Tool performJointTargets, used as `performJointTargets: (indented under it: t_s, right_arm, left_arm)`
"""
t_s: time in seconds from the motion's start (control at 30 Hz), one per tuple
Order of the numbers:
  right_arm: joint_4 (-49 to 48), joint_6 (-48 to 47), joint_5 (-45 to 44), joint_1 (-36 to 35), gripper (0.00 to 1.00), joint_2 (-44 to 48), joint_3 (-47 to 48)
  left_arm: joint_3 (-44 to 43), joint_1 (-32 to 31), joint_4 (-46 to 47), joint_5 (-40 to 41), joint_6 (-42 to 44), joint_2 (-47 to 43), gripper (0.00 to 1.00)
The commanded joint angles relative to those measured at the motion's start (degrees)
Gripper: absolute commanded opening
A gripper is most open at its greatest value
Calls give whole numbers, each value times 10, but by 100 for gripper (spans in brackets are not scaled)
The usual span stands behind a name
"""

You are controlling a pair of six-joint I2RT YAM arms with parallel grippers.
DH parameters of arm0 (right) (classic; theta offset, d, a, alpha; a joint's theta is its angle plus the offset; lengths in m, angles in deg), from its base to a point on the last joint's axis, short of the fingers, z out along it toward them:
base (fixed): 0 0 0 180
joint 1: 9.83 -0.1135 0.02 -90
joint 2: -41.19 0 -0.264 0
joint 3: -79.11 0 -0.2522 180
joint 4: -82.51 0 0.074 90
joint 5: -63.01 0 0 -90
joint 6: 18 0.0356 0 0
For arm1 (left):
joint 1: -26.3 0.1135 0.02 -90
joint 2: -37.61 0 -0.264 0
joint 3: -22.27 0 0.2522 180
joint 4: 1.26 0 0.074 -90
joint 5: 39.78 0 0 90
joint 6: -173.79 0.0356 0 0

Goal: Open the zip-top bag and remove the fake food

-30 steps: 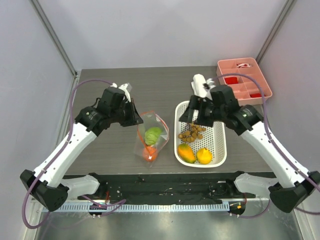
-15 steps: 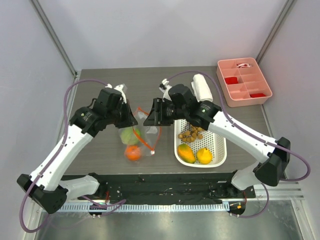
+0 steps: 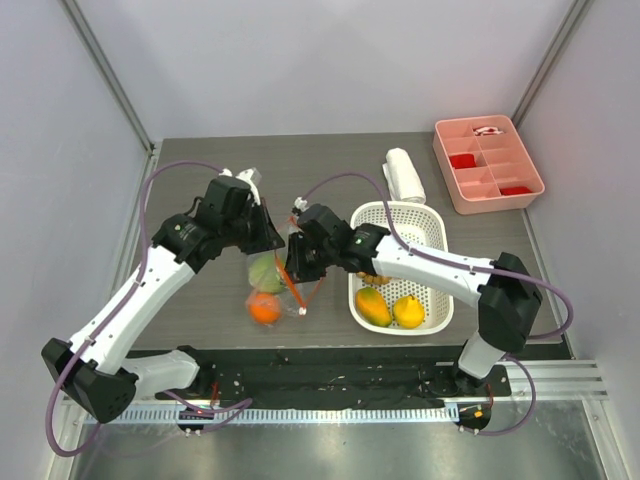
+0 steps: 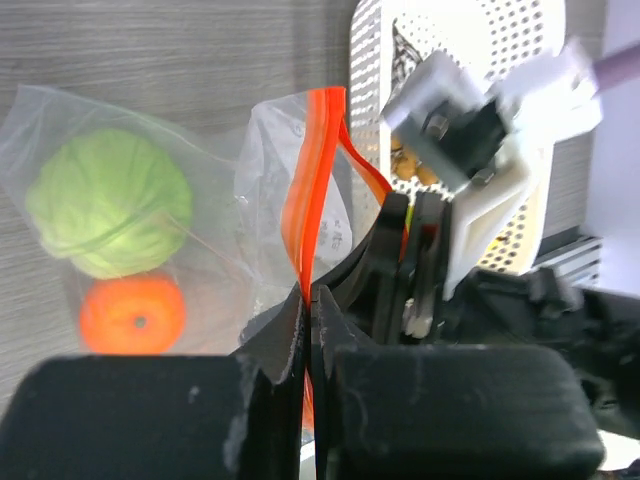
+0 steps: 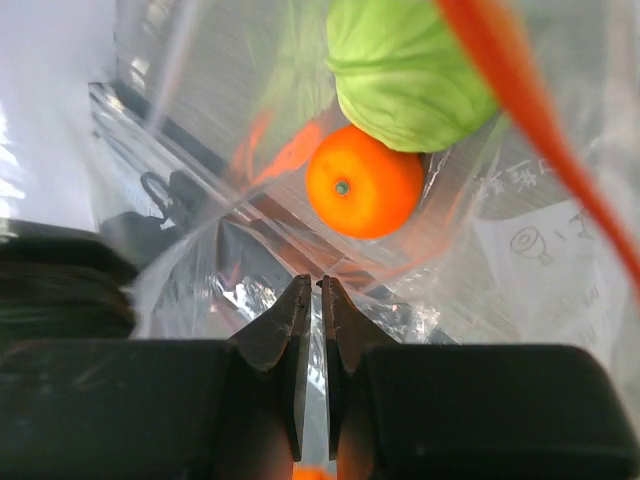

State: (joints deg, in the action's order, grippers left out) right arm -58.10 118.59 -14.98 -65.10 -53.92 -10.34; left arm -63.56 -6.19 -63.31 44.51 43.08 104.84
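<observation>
Left of centre, the left gripper [image 4: 308, 300] is clamped on the zip strip [image 4: 315, 170] of the zip-top bag [image 3: 272, 285]; the fake food [image 4: 105, 205] is inside. Mid-frame, the right gripper [image 5: 311, 285], nearly closed, seems to nip the opposite lip. Pull apart evenly, without tearing.

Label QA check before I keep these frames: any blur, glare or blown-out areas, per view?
Top external: sharp, evenly lit, soft shadows on the table. Left wrist: the right gripper is smeared, the zip-top bag crisp. Right wrist: left edge blown out white, glare on the bag film, zip strip blurred up close, orange sharp.
</observation>
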Motion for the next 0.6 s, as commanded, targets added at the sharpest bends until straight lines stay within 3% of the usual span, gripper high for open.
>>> performJointTargets:
  t_s: [0.0,0.23,0.33,0.57]
  right_arm:
    - [-60,29,-47,0,15,27,-26]
    - [-123,71,-91,-22,20,-40,-9]
    - [-167,76,-156,-30,21,-54,-39]
    - [-109,15,-226,-30,52,-62,-35]
  left_arm:
    - [-28,2,50,-24,-26,-2,0]
    - [-24,2,78,-53,-65,-2,0]
    - [-18,2,76,-58,-67,5,0]
    - [-20,3,43,-45,-31,-4,0]
